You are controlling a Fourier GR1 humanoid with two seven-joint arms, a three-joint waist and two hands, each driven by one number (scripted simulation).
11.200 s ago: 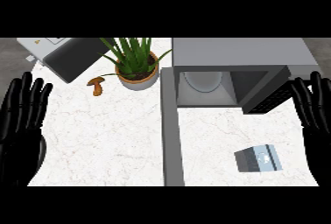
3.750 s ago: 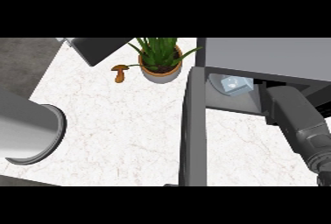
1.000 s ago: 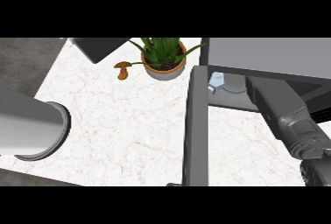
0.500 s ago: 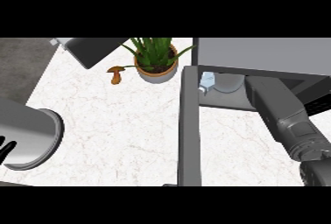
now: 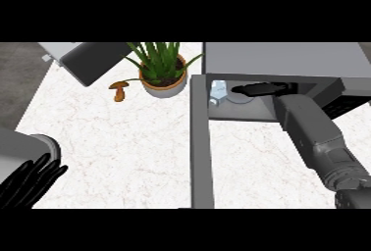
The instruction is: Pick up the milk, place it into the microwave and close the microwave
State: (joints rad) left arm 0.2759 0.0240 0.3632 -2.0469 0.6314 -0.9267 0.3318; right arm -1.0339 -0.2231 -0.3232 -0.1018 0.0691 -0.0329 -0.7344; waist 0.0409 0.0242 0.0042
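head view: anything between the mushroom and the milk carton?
Yes. The potted plant sits between the mushroom and the milk, then the microwave's left edge. The head view shows it.

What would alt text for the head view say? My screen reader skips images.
The robot's right hand reaches inside the open microwave, next to the milk at the cavity's left side. The left hand rests open at the lower left, and a potted plant and a mushroom sit on the marble counter.

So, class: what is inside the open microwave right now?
Inside the microwave are the milk at its left edge and the right robot hand. The roof hides part of the interior.
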